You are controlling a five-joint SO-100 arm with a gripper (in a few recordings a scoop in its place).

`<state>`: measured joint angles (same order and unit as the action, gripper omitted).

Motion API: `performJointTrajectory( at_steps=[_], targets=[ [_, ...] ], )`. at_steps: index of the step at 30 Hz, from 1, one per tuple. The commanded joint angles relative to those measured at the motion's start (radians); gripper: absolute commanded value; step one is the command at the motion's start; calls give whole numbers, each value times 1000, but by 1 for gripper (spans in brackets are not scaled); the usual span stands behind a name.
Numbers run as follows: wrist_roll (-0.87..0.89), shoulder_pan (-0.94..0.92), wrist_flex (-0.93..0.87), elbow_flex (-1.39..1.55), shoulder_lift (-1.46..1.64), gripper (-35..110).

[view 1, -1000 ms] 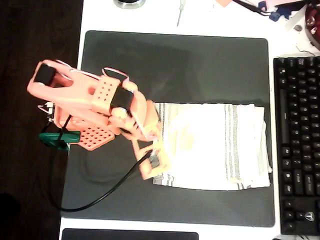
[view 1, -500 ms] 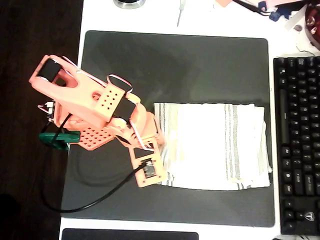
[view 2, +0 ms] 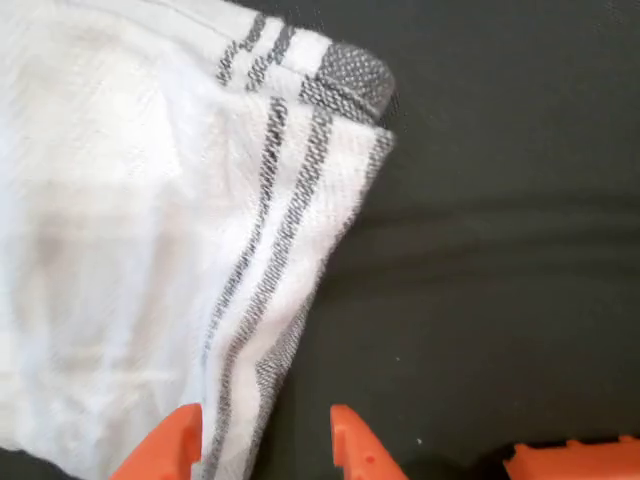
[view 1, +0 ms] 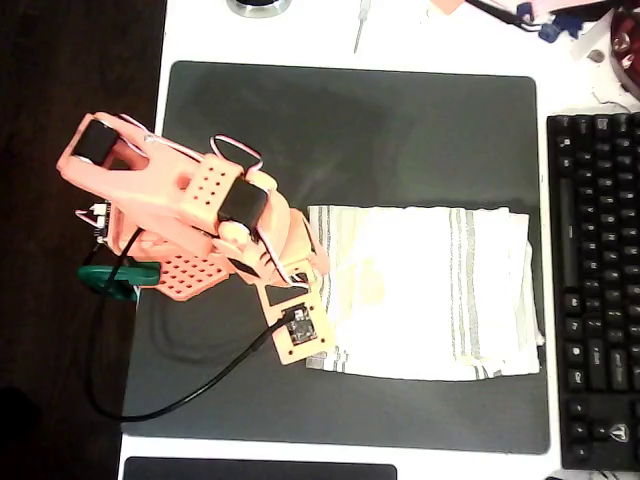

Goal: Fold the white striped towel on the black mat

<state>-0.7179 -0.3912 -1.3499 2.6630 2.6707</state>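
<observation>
I'm looking at the white striped towel (view 1: 425, 293) lying flat on the black mat (view 1: 350, 130), right-center of the mat in the overhead view, its right edge reaching nearly to the mat's right border beside the keyboard (view 1: 595, 290). It's looking already doubled, w/ layered edges showing at the corner in the wrist view, so I'm judging one fold is done and I'm setting up for another. I'm hovering the gripper (view 2: 262, 440) over the towel's left striped edge, toward the lower-left corner in the overhead view. In the wrist view the two orange fingertips (view 2: 172, 440) are sitting apart, moderately open, straddling the striped hem w/ nothing clamped btwn them; cloth is passing under the gap but I'm not seeing it pinched. Whether the tips are touching the fabric or just above it, I can't tell. Step in hand, as I'm reading it: approach and grasp of the left edge. Next move is calling for lowering onto the hem, closing on all layers together, not just the top one, then lifting and carrying that edge across toward the right side. Risk I'm watching: snagging one layer only, or dragging the whole towel along the mat instead of folding it.
</observation>
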Motion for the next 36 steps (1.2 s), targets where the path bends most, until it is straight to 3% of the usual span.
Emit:
performJointTrajectory(
  at_steps=[1, 20, 30, 36],
  targets=[
    [-6, 9, 40, 29, 11, 18],
    [-25, 63, 442, 261, -135, 13],
    [-9, 44, 621, 308, -267, 0],
    [21, 26, 532, 178, -325, 0]
  ],
)
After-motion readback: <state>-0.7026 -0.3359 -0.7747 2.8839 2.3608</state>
